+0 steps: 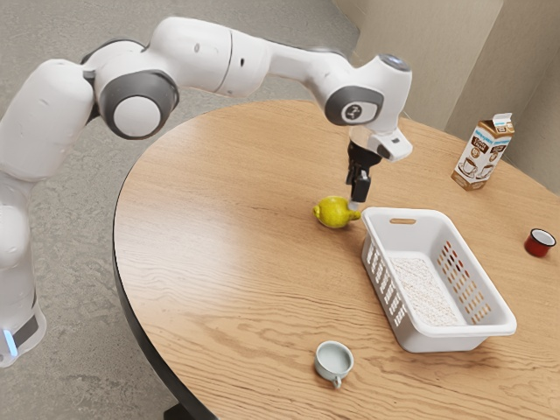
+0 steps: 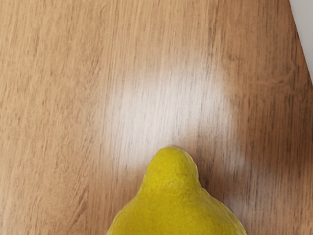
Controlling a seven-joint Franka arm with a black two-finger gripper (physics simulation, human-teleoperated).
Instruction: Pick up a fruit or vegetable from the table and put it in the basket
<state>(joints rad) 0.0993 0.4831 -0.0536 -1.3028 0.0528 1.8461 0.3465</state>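
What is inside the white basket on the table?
Inside the basket, I can see a pale, speckled floor with no fruit on the visible part. The near end wall covers the strip of floor right behind it, so I can't tell what is there.

Arm [image 1: 197, 52], one: glossy white shell, rounded tubular segments, thin dark seams. Farthest from the gripper [image 1: 355, 202]: white base [image 1: 19, 297] with dark grey patch and slim pale-blue light strip [image 1: 10, 342]. Closer to the gripper: bulky round joint [image 1: 159, 89], dark grey housing, plain white disc. Closer still: white forearm [image 1: 293, 63], narrowing. Above the gripper: white wrist [image 1: 385, 86], dark grey collar framing a white badge [image 1: 353, 111] with small dark marking; round grey cap on top. Gripper: black, narrow, angular, pale at the tip.
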